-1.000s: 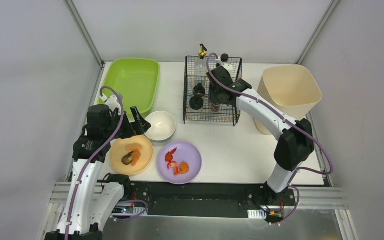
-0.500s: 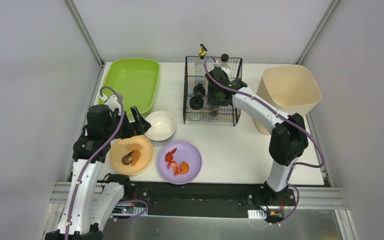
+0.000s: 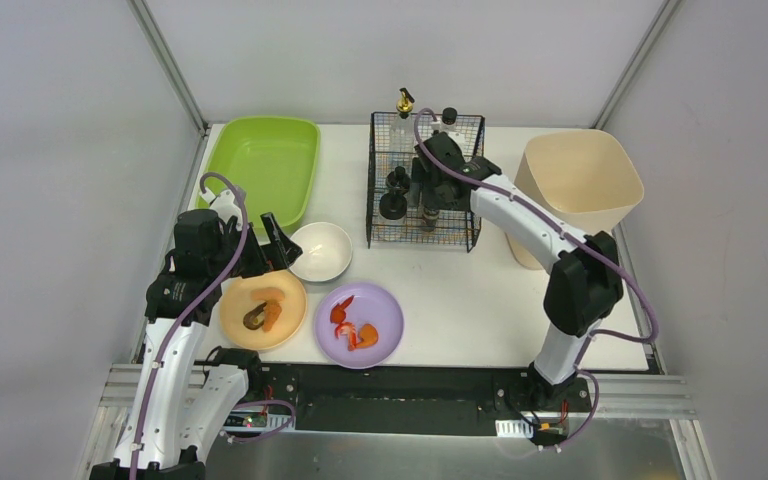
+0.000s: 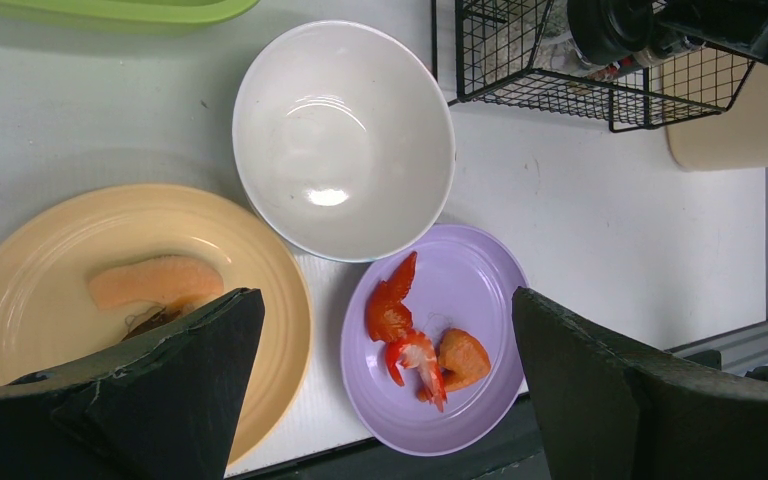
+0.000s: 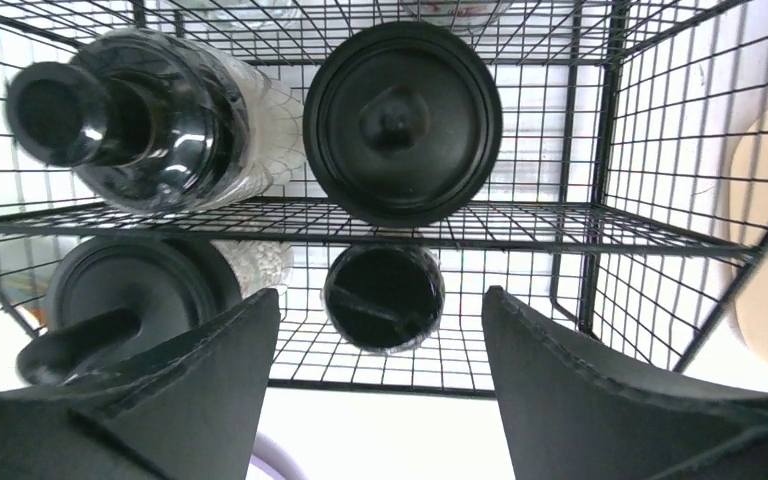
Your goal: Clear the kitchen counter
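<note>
On the white kitchen counter (image 3: pixel 460 290) stand a white bowl (image 3: pixel 320 250), an orange plate (image 3: pixel 285 300) with food scraps and a purple plate (image 3: pixel 385 310) with shrimp pieces (image 4: pixel 400 320). My left gripper (image 3: pixel 278 245) hangs open above them, with the bowl (image 4: pixel 343 140) ahead and nothing between its fingers. My right gripper (image 3: pixel 428 195) is open over the black wire basket (image 3: pixel 375 200). In the right wrist view a small black-capped jar (image 5: pixel 383 297) stands in the basket, in line with the gap between the spread fingers (image 5: pixel 560 380), which are clear of it.
The basket also holds a wide-lidded jar (image 5: pixel 401 120), a clear bottle (image 5: pixel 130 120) and another black-topped container (image 5: pixel 140 290). A green tray (image 3: pixel 260 165) lies at the back left. A beige bin (image 3: pixel 580 180) stands at the right. The black-and-metal rail (image 3: pixel 400 385) runs along the front edge.
My right gripper has opened wider above the small black-capped jar inside the basket, after shifting slightly over it. The left arm has not moved.
</note>
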`<control>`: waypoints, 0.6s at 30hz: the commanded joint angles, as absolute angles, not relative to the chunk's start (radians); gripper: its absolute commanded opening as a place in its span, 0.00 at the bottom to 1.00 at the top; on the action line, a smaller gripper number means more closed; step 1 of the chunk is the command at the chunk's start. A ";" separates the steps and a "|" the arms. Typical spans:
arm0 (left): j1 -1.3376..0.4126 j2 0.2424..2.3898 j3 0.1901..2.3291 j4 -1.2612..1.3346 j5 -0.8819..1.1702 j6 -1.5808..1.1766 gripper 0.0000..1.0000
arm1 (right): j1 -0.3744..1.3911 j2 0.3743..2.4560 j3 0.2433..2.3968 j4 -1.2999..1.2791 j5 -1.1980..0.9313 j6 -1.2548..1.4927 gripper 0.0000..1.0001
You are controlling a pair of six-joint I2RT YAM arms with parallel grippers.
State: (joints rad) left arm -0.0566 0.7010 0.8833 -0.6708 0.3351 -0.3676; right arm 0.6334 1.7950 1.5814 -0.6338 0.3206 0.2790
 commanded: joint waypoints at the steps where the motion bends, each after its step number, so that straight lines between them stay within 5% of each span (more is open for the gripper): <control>1: -0.044 0.706 0.876 -0.649 0.334 -0.367 1.00 | 0.636 1.650 1.570 -0.640 0.343 0.278 0.77; 18: -0.043 0.706 0.874 -0.649 0.320 -0.367 1.00 | 0.858 1.352 1.382 -0.637 0.425 0.290 0.81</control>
State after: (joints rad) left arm -0.0566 0.7086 0.8833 -0.6708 0.3313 -0.3676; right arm 0.7956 1.4158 1.4342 -0.6418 0.3820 0.2760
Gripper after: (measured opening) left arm 0.995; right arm 0.803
